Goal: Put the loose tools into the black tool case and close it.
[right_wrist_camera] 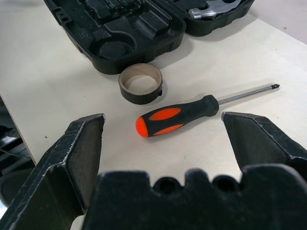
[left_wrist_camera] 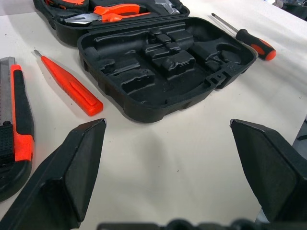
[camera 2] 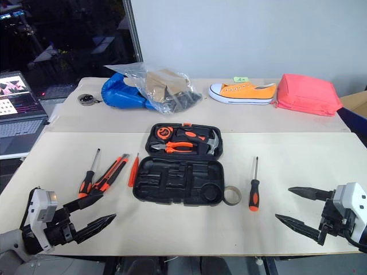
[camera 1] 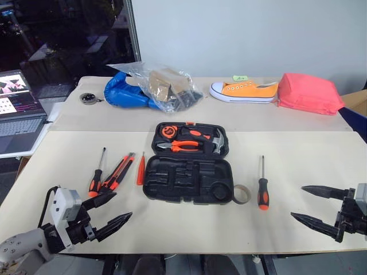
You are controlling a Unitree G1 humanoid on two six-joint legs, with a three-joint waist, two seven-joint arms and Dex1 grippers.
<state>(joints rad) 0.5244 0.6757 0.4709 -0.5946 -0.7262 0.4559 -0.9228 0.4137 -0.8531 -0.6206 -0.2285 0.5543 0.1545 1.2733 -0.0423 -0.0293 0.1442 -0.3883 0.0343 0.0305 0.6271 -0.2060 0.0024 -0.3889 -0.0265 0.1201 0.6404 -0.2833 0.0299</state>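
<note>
The black tool case (camera 1: pixel 188 179) lies open at the table's middle. Its near half shows bare moulded slots; the far half holds pliers, a hammer and a tape measure. Left of it lie three loose tools: a screwdriver (camera 1: pixel 96 179), a utility knife (camera 1: pixel 119 171) and a slim orange tool (camera 1: pixel 140 169). Another screwdriver (camera 1: pixel 262 189) lies to the case's right. My left gripper (camera 1: pixel 123 205) hovers open near the front edge, just short of the left tools. My right gripper (camera 1: pixel 297 201) is open too, with that screwdriver (right_wrist_camera: pixel 177 120) lying ahead of its fingers.
A small cardboard tape ring (camera 1: pixel 242 195) rests against the case's near right corner. Along the back stand a plastic bag over a blue item (camera 1: pixel 155 86), an orange sneaker (camera 1: pixel 243 90) and a pink-red pouch (camera 1: pixel 309 93). A laptop (camera 1: pixel 17 112) sits off the left side.
</note>
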